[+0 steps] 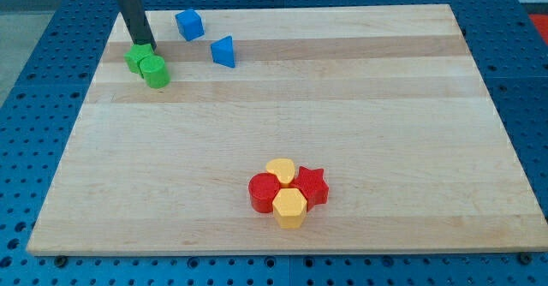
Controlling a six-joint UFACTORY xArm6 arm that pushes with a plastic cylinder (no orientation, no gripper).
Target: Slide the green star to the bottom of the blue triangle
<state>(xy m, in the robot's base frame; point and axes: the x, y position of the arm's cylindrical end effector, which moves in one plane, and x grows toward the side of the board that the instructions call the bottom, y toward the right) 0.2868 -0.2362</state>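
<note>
my tip (145,46) seemingly touching green star (138,59)

The rod (133,12) is cut off by the view's top edge, so its upper part cannot be seen. Its tip (147,46) ends at the green star (137,59), whose outline is partly covered by the green cylinder (156,72). In the lower cluster, the yellow hexagon (289,207) overlaps the red cylinder (264,192) and the red star (312,185); the other yellow block (280,170) has an unclear shape.
</note>
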